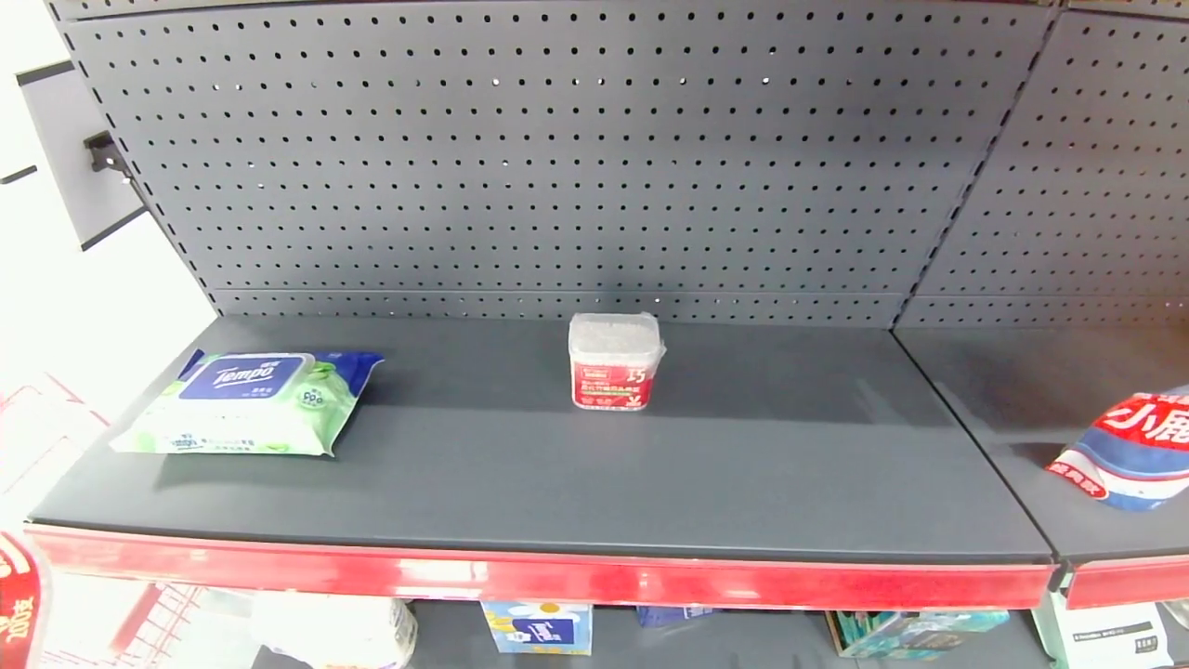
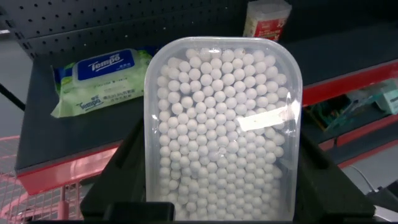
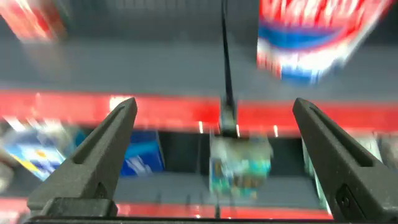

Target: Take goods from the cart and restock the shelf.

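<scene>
Tub (image 2: 224,106) of little white buds sits tight in the left hand (image 2: 224,186), with a dark finger pressed on each long side. It is out in front of the shelf (image 1: 743,446), not on it yet, and the pink cart (image 2: 25,186) is close by.

I think the job now is to get it over the red strip (image 1: 557,571) and set it down. It should go up high enough to miss that strip, then in flat, then down on a bare bit beside the second tub (image 1: 615,360), which stands near the middle of the shelf. Let go only when the bottom rests on the shelf. Keep off the wipes (image 1: 246,401) at the left end.

The right hand (image 3: 214,106) has its fingers wide apart and holds nothing. It faces the red strip, near a bag (image 1: 1129,451).

The tub is clear with round corners and packed full of white tips. It looks hard and smooth, so it may slip if tipped.
</scene>
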Controlling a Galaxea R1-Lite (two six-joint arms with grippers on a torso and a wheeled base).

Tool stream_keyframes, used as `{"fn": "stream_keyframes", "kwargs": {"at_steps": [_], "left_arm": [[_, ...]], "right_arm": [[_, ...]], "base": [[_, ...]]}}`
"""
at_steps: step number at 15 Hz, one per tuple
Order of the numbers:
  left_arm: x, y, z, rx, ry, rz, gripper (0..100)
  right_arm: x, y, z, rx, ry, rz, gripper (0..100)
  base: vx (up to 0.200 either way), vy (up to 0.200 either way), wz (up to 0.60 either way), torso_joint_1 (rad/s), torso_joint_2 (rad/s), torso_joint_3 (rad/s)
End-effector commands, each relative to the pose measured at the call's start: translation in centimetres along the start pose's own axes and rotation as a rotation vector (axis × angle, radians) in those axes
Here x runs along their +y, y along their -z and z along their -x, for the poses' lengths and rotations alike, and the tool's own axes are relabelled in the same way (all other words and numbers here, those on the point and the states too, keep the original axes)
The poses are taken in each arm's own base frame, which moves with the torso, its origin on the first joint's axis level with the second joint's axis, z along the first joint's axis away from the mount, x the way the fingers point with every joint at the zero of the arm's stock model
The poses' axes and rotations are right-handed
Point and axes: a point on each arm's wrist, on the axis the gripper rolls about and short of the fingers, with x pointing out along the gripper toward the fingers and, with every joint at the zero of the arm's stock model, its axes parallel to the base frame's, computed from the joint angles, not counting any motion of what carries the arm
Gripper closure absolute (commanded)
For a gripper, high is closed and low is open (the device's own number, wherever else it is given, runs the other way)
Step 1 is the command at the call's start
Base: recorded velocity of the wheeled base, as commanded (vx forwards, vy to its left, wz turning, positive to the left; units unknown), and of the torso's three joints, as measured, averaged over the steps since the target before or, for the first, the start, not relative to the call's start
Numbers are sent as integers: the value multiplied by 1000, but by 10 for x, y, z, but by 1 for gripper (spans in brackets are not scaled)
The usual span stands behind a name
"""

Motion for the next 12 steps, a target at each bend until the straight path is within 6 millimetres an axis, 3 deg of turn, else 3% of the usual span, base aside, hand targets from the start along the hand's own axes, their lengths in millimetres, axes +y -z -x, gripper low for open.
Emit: {"fn": "stream_keyframes", "kwargs": {"at_steps": [1,4,6,9,11,12], "left_arm": [[0,-7,-15,39,47,2,100],[0,-18,-37,32,56,0,100],[0,-19,-43,51,60,2,100],[-2,-20,-43,47,170,5,100],[-2,-21,-44,52,178,4,100],[-2,-21,-46,61,180,5,100]], "right_arm": [[5,-140,-91,95,-158,-11,0],[22,-139,-153,229,-307,96,0],[34,-131,-181,302,-448,91,0],[49,-107,-233,415,-734,81,0],[55,-93,-254,418,-829,103,0],[62,-77,-277,391,-927,131,0]], "base": [[0,0,0,0,0,0],[0,0,0,0,0,0],[0,0,0,0,0,0],[0,0,0,0,0,0],[0,0,0,0,0,0],[0,0,0,0,0,0]]}}
